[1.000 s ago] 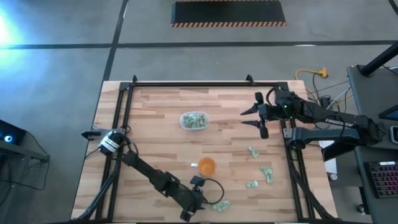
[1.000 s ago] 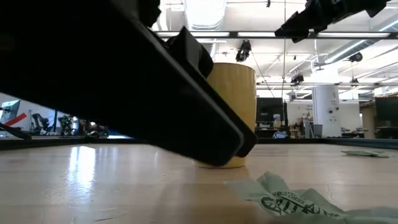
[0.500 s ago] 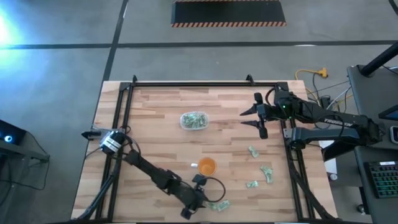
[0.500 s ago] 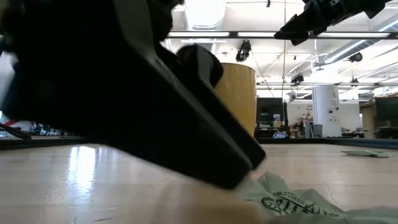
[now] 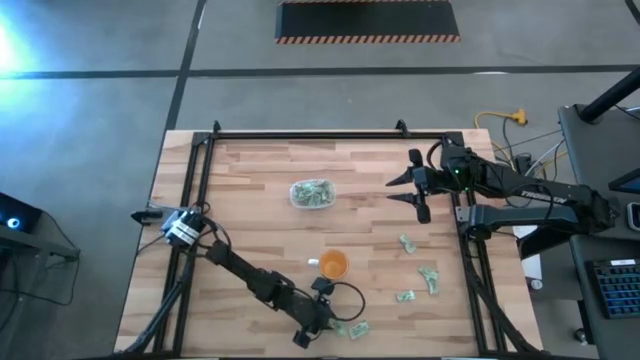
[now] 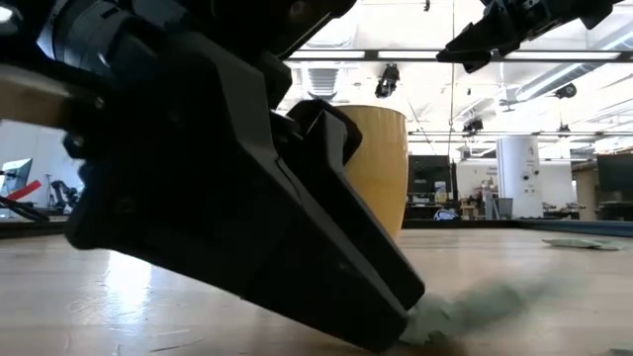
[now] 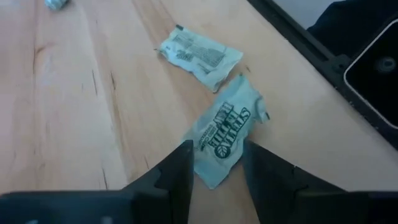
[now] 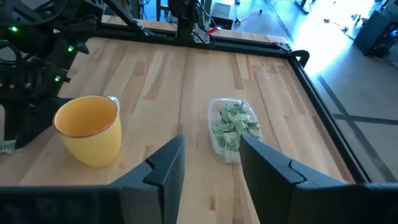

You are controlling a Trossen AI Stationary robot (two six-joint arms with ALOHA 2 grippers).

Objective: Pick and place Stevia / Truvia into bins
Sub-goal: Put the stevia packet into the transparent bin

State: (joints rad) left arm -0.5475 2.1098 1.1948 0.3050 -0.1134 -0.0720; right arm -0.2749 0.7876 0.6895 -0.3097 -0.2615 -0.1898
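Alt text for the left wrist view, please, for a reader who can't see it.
The left gripper sits low over the wooden table, its open jaws straddling the near end of a pale green Stevia sachet. A second sachet lies just beyond it.

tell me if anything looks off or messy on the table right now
Nothing is damaged or spilled. Several Stevia sachets still lie loose on the table's right side, outside the clear tub. Two more sit askew at the near edge, where the left gripper straddles one sachet. The right gripper waits open.
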